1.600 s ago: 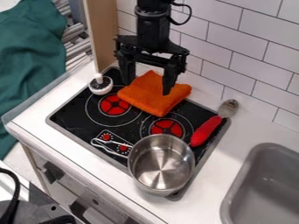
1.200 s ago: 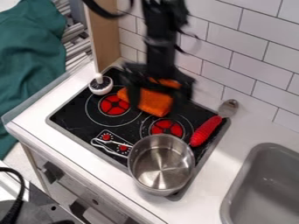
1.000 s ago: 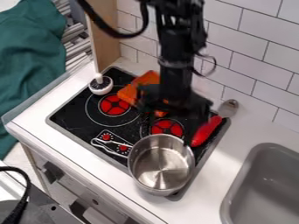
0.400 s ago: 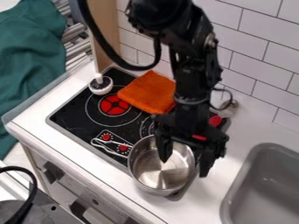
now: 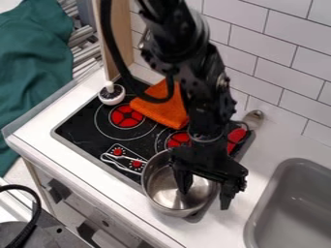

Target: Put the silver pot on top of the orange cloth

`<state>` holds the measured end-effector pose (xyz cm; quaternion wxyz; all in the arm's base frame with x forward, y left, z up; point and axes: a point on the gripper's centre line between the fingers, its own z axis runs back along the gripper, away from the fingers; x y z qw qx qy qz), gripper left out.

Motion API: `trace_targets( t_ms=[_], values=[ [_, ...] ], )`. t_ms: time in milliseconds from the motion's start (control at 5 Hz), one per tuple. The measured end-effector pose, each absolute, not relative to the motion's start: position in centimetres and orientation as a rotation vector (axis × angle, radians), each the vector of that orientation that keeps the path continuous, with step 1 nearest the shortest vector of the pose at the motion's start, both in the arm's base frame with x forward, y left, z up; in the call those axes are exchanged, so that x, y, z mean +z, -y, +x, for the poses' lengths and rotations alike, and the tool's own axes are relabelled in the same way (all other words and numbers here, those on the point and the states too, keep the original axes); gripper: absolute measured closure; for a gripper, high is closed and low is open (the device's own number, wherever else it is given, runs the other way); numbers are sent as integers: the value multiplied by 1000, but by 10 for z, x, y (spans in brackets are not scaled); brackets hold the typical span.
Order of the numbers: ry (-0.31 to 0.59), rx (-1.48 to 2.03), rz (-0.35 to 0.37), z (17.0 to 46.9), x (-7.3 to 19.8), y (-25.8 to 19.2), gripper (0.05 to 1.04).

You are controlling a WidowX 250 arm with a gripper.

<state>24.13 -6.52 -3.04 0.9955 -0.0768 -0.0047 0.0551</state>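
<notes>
My gripper [image 5: 205,199] is low over the right side of the silver pot [image 5: 167,192]. It stands open, one finger over the pot's inside and the other outside its right wall. The pot sits upright at the front right corner of the black stove, apart from the cloth. Farther back on the stove, the orange cloth [image 5: 158,109] lies partly behind the arm.
A red-handled spoon [image 5: 236,138] lies right of the arm, partly covered by it. At the stove's back left is a white round brush [image 5: 112,94]. Red stove knobs are at the front edge. A grey sink [image 5: 294,206] is at the right.
From over the orange cloth, my gripper has come forward and right to the pot, then dropped lower at its right wall. Pot and cloth have stayed in place.
</notes>
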Motion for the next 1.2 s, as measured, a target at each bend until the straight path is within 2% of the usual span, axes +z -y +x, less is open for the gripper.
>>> trace_targets(
  t_ms=[200,400,600,800,1000,1200],
  values=[
    [42,133,-125,245,-36,62,113],
    [76,93,-101,245,-39,65,400],
    [70,23,-51,242,-38,67,711],
    [94,-39,-18,243,-27,68,935],
    [112,-56,18,243,-3,68,1024],
    [115,-9,26,244,19,68,1029]
  ],
)
